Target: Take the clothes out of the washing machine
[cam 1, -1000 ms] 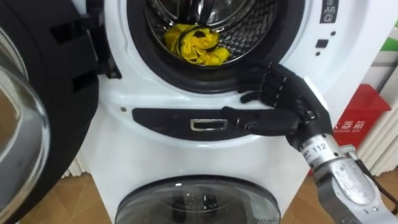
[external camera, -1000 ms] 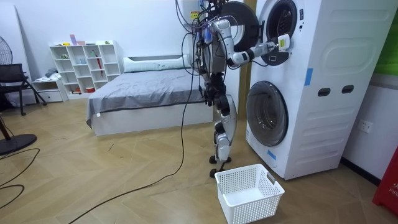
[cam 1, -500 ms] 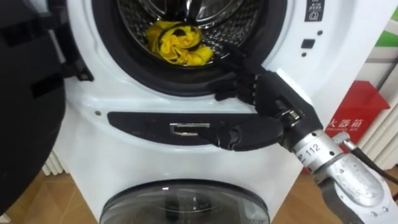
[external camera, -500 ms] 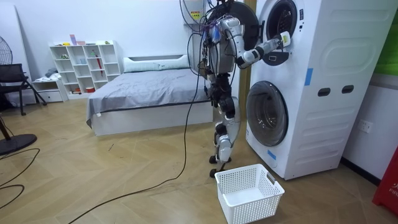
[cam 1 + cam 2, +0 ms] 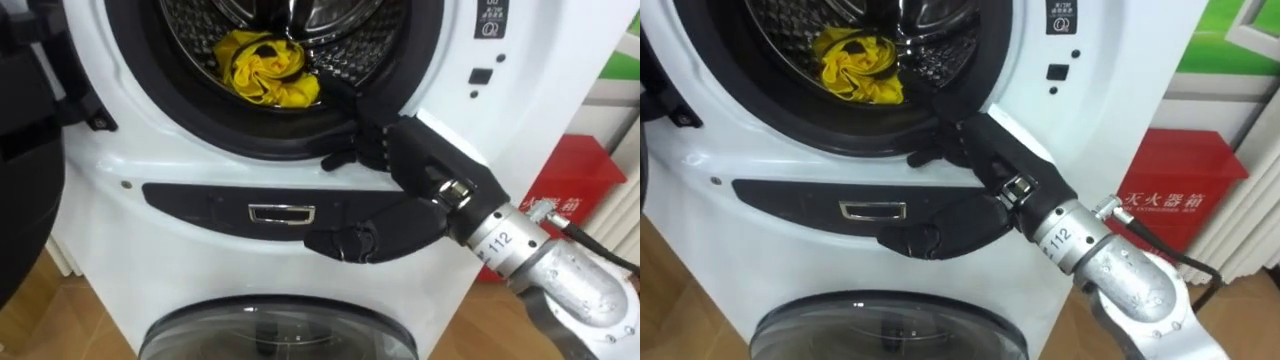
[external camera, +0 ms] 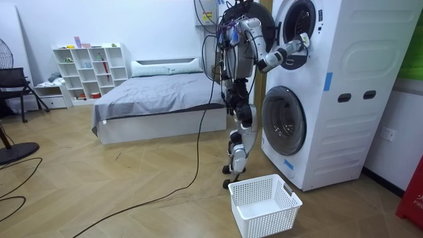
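Note:
A yellow garment (image 5: 262, 70) (image 5: 858, 63) with dark trim lies bunched in the drum of the upper washing machine (image 5: 560, 60) (image 6: 330, 39), whose door stands open. My right hand (image 5: 405, 165) (image 5: 985, 165) is open at the lower right rim of the drum opening, fingers stretched toward the garment and a little short of it, thumb hanging below over the dark panel. In the room view I stand facing the stacked machines with my right arm (image 6: 281, 54) raised to the upper drum.
The open door (image 5: 30, 170) hangs at the left. A lower machine's round door (image 5: 270, 335) sits below. A white basket (image 6: 264, 205) stands on the floor by my feet. A red box (image 5: 565, 205) stands to the right of the machines.
My right hand has moved left and toward the drum mouth, closer to the yellow garment. The view has shifted right as I lean nearer the machine.

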Available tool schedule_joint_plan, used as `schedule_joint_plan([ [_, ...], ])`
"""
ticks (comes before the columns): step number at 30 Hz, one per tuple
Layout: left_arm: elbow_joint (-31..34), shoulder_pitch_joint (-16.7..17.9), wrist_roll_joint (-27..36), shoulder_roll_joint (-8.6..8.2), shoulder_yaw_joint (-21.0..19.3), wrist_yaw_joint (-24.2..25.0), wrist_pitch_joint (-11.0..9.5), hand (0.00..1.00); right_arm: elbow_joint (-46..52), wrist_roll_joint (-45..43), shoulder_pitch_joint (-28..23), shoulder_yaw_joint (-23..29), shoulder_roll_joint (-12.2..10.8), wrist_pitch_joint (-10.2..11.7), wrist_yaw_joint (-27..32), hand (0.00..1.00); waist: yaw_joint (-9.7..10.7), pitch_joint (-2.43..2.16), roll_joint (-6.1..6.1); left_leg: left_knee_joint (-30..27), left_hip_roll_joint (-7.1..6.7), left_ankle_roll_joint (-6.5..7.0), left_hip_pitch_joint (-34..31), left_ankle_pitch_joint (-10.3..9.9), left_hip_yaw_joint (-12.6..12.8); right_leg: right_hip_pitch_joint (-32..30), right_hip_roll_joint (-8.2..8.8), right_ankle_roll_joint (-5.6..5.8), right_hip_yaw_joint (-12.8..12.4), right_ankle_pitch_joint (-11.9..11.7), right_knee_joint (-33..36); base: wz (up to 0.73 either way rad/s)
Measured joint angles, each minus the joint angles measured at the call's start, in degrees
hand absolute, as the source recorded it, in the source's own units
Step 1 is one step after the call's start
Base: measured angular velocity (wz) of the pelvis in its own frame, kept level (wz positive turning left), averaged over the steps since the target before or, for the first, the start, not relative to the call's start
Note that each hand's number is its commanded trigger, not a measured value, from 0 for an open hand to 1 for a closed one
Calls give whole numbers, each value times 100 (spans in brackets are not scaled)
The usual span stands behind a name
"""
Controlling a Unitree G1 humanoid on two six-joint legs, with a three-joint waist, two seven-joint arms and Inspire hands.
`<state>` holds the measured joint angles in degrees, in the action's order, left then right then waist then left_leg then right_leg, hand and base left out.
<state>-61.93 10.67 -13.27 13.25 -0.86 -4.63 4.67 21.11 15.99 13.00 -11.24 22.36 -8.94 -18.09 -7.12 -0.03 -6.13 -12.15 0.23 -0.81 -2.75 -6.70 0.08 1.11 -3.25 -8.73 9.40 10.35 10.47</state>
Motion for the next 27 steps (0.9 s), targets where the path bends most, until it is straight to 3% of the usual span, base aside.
schedule_joint_plan([
  [6,-1,0,-3,1,-20,67,15,0,32,-8,21,-22,-72,-1,-271,0,-105,-3,-3,-4,34,-54,-8,-3,-1,8,-55,-14,11,20,24,0],
  [9,-5,3,-16,2,-19,152,16,0,37,-8,257,-336,-126,-61,-572,0,-123,-6,-8,65,71,-77,23,11,-12,43,-87,278,26,140,36,7],
  [10,-7,5,-31,5,-20,187,15,0,39,-3,329,-472,-173,-63,-726,0,-147,-24,-31,76,89,-83,51,14,-12,87,-95,438,54,188,26,22],
  [11,-8,1,-32,12,-20,236,17,0,61,3,401,-596,-273,-65,-874,0,-194,-61,-76,75,99,-101,57,2,-11,98,-95,505,86,222,27,22],
  [13,-25,-40,-37,14,-19,322,15,0,164,36,434,-646,-360,-65,-1104,0,-307,-84,-118,75,112,-160,87,-36,-14,134,-99,493,169,208,27,26],
  [15,-122,-70,-37,13,-17,398,15,0,185,137,483,-706,-381,-65,-1283,0,-371,-76,-145,82,111,-207,147,-81,-13,232,-99,488,236,205,20,38],
  [18,-217,-110,-38,9,-9,486,45,0,187,201,541,-755,-374,-64,-1520,0,-411,-37,-110,71,104,-169,256,-174,-7,371,-95,487,238,205,7,32],
  [23,-218,-212,-38,16,-9,573,45,0,189,218,608,-807,-379,-63,-1816,0,-449,92,-51,68,39,-104,220,-237,36,379,-33,498,238,211,9,3],
  [27,-214,-295,-39,26,-6,648,46,0,189,266,607,-960,-366,-63,-1925,0,-435,88,-68,57,-15,-37,187,-276,69,370,18,579,202,258,9,-1],
])
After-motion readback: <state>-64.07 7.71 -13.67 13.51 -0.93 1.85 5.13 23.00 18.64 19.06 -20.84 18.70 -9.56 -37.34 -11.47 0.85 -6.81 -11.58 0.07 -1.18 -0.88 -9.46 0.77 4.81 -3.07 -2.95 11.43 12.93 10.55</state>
